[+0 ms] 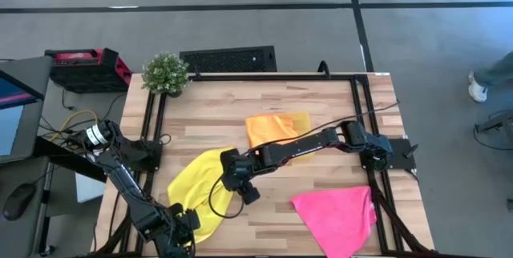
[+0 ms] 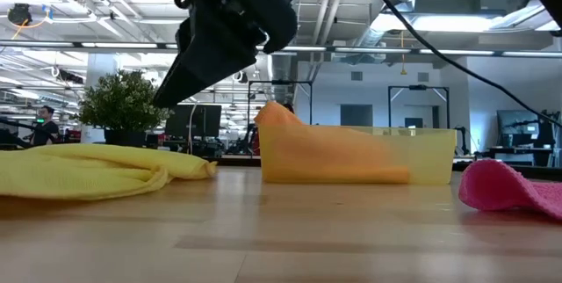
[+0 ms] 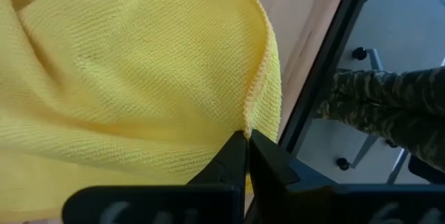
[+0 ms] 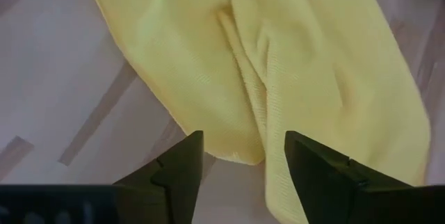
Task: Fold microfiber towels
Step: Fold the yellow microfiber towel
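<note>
High view: you have the soft bright yellow microfiber towel (image 1: pixel 200 190) lying rumpled on the pale wooden table (image 1: pixel 321 106), toward its front-left; the left gripper (image 1: pixel 183 227) sits at the towel's near edge and the right gripper (image 1: pixel 240 184) hangs over its far-right side. The soft orange microfiber towel (image 1: pixel 276 126) lies draped in the rigid translucent yellow rectangular tray (image 1: pixel 303 118) at mid-table, and the hot pink microfiber towel (image 1: pixel 337 216) lies at front right; leave both alone for now

Low view: the yellow towel lies low and bunched at the left, with the right arm's gripper held above the tabletop, clear of the cloth. Judging from this, you need to lower it before closing, or you will close on air

Left wrist view: the left fingers (image 3: pixel 233 156) are pressed together on the towel's hemmed edge right at the table's side. Keep that pinch firm and lift only in step with the other arm, so the corner does not slip out

Right wrist view: the right jaws stand wide apart over a folded ridge of yellow cloth with bare wood beside it. Aim for a single hem, not the doubled ridge, then close fully; taking two layers would likely leave a crooked fold
</note>
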You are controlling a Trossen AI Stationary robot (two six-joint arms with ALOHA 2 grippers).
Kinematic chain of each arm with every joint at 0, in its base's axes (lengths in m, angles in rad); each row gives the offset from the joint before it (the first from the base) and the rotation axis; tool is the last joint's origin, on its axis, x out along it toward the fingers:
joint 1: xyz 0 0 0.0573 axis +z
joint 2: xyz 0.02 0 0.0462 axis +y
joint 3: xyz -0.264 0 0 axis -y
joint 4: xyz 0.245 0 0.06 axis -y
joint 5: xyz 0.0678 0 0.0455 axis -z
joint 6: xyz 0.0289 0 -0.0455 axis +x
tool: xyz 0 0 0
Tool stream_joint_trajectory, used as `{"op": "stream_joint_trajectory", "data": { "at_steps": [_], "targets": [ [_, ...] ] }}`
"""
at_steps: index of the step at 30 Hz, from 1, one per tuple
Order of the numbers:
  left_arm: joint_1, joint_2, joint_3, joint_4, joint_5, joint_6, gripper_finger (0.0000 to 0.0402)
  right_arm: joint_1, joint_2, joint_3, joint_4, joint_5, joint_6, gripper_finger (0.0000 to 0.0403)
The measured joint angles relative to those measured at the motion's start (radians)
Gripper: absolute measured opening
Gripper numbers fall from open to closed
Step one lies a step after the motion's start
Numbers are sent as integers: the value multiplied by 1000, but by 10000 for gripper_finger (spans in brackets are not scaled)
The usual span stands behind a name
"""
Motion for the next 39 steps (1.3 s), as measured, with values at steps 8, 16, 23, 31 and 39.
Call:
{"op": "stream_joint_trajectory", "data": {
  "at_steps": [8, 16, 23, 31, 39],
  "targets": [
    [0, 0, 28, -12, 0, -8, 0, 3, 62, 1, 6, -1, -38, 219],
    [0, -1, 50, -61, 0, -8, 0, 6, 65, -10, 35, -1, -80, 200],
    [0, -10, 50, -74, -10, -8, 0, 6, 85, -9, 72, -31, -82, 187],
    [1, -12, 50, -75, -17, -15, 0, 7, 121, -13, 66, -51, -63, 175],
    [1, -12, 50, -73, -18, -18, 0, 6, 116, -10, 61, -50, -62, 109]
  ]
}}
